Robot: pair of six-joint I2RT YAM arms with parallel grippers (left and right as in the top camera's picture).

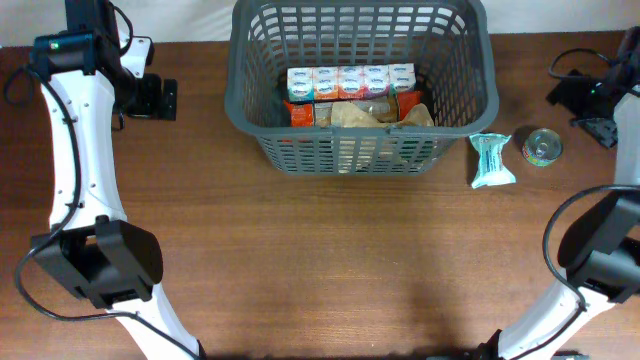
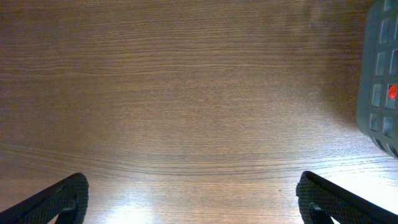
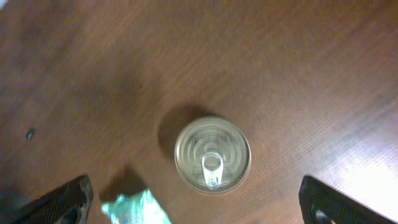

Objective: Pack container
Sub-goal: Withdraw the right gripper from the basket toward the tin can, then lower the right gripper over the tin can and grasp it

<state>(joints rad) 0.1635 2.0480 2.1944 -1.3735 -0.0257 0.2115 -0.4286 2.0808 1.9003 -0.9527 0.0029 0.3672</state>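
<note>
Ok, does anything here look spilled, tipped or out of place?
Nothing spilled or damaged. The tin can stands upright and the green packet lies flat beside it, both outside the basket, not yet packed.

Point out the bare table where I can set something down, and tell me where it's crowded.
Bare: the wide strip of table in front of the basket, between the left arm and right arm; also left of the basket. Crowded: right of the basket, where the teal packet and tin can sit.
</note>
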